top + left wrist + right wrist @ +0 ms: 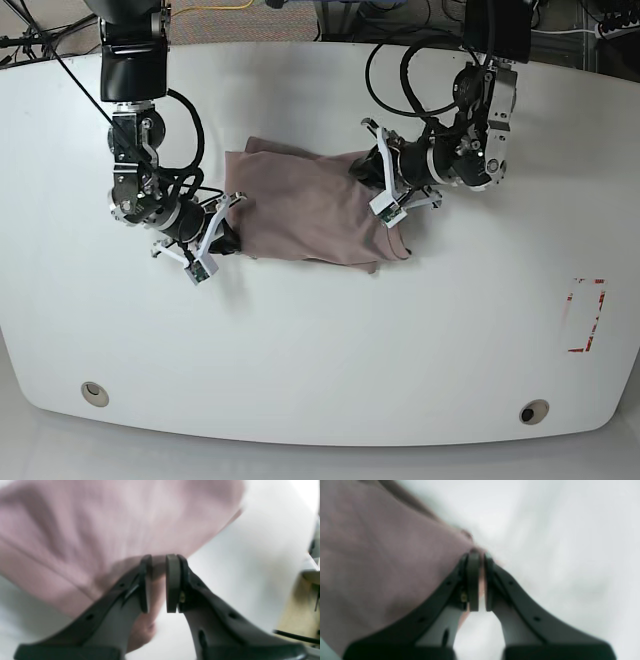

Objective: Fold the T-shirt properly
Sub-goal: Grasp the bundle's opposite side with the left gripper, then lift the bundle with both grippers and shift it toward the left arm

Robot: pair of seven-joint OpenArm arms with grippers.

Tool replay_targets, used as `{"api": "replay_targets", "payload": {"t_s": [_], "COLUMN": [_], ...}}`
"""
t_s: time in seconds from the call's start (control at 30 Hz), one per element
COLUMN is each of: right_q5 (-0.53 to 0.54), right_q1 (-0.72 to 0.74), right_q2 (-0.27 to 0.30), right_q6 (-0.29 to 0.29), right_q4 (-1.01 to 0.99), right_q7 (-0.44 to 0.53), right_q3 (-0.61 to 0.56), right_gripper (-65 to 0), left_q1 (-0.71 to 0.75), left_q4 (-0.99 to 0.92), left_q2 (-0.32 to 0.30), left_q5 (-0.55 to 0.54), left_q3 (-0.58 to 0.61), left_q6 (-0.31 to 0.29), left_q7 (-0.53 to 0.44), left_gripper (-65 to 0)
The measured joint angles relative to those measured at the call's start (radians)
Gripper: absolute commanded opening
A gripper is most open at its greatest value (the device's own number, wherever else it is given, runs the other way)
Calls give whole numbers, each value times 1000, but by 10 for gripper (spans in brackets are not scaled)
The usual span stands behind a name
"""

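T-shirt (305, 210) partly folded on white table (330, 350).
Soft mauve cotton; left gripper (157, 562) and right gripper (479, 555) each clamp its opposite edges.

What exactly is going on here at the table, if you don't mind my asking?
A two-armed robot is folding a mauve-brown T-shirt on a white table. The shirt lies already partly folded into a compact shape. The left gripper is clamped on one edge of the fabric, and the right gripper is pinched shut on the opposite edge, so both arms hold it at once.
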Motion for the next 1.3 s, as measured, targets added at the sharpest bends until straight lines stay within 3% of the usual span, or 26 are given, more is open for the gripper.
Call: {"api": "replay_targets", "payload": {"t_s": [0.23,0.4,0.6,0.8,0.93,1.3], "right_q5": [-4,16,11,18,19,19], "right_q1": [-50,-94,-148,-230,-275,-397], "right_q2": [-5,-14,-57,-95,-122,-147], "right_q6": [46,45,42,45,37,-66], "right_q4": [-23,-11,24,89,128,237], "right_q7": [30,45,68,87,85,105], "right_q3": [3,26,41,49,45,-62], "right_gripper": [-612,-612,-614,-614,-614,-614], "left_q1": [-36,-55,-85,-144,-185,-283], "left_q4": [-72,-70,-77,-100,-170,-305], "left_q2": [-15,-72,-122,-127,-124,-150], "left_q5": [18,18,24,24,24,10], "left_q3": [-2,2,0,0,1,76], "left_q6": [0,-1,-1,-1,-1,-2], "left_q7": [-3,-8,2,-6,-6,-38], "left_gripper": [-569,-568,-568,-568,-568,-568]}}
